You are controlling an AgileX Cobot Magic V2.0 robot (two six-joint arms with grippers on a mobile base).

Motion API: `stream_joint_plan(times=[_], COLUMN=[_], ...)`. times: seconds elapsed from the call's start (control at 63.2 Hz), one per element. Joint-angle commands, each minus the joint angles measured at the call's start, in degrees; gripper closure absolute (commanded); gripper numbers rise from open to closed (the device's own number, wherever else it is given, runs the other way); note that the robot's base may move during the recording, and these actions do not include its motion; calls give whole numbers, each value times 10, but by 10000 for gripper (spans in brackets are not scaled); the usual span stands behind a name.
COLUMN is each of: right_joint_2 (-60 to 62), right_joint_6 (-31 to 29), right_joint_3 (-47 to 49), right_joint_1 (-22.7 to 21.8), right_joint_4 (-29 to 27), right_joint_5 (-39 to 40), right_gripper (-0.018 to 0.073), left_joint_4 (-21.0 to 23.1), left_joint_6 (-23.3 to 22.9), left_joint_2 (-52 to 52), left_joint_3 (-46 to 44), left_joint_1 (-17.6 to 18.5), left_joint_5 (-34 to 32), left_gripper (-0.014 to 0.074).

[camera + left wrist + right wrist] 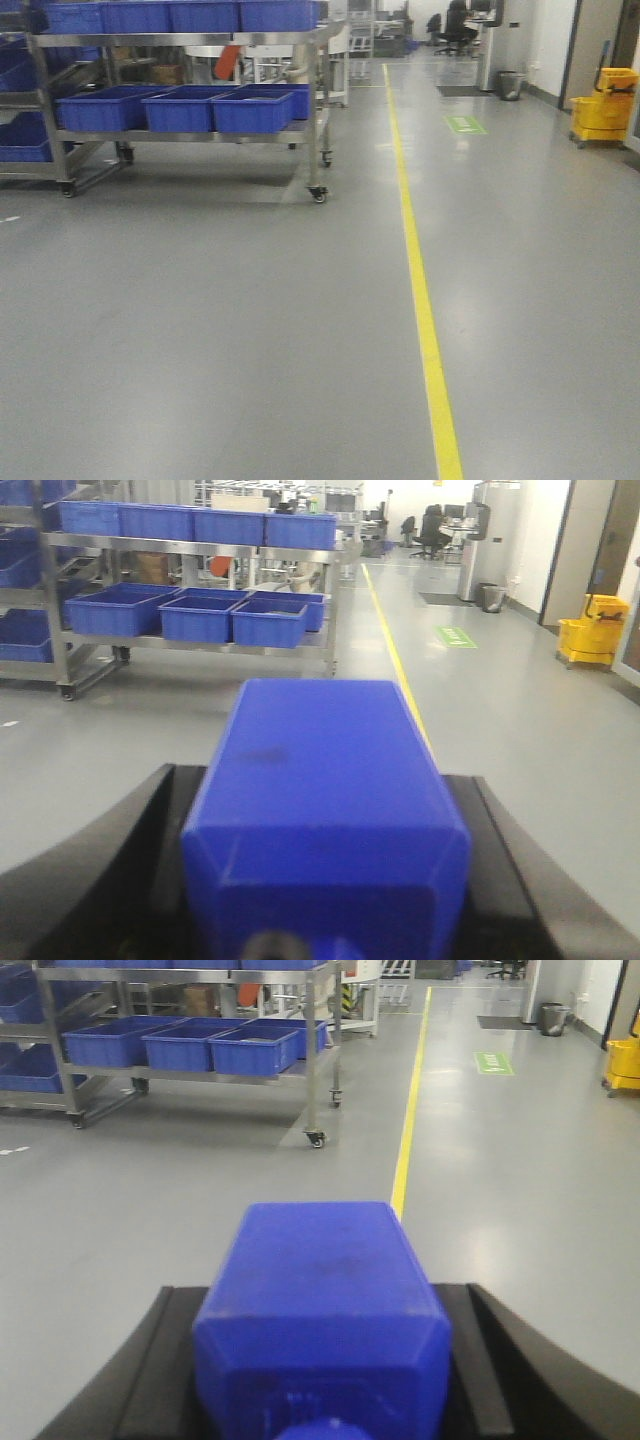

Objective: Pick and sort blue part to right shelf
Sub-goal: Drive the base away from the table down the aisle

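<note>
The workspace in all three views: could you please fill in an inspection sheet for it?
Surface: grey floor with yellow line.
Job's things: left blue block and right blue block, each held; which is the task's part cannot be told. The steel rack with blue bins stands ahead left.
Clutter: yellow mop bucket, waste bin.
Grippers: left gripper and right gripper shut on their blocks.
Cables: nothing seen.
Surroundings: green floor marking.

Bright even light, fg blurry
</note>
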State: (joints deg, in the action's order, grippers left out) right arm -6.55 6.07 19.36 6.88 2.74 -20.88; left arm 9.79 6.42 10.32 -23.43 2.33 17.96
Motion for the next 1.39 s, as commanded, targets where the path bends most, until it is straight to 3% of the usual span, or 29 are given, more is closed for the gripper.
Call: stream_joint_plan(times=[0.0,1.376], right_joint_2=[-6,-6], right_joint_6=[-4,-4], right_joint_3=[16,16], right_joint_1=[-4,-4], right_joint_4=[6,6], right_joint_5=[53,53], right_gripper=[112,112], left_joint_4=[3,3], left_joint_6=[0,0], left_joint_2=[6,6], left_joint_3=[-17,-17], left_joint_1=[0,0], left_joint_5=[-53,-53], left_gripper=[316,316])
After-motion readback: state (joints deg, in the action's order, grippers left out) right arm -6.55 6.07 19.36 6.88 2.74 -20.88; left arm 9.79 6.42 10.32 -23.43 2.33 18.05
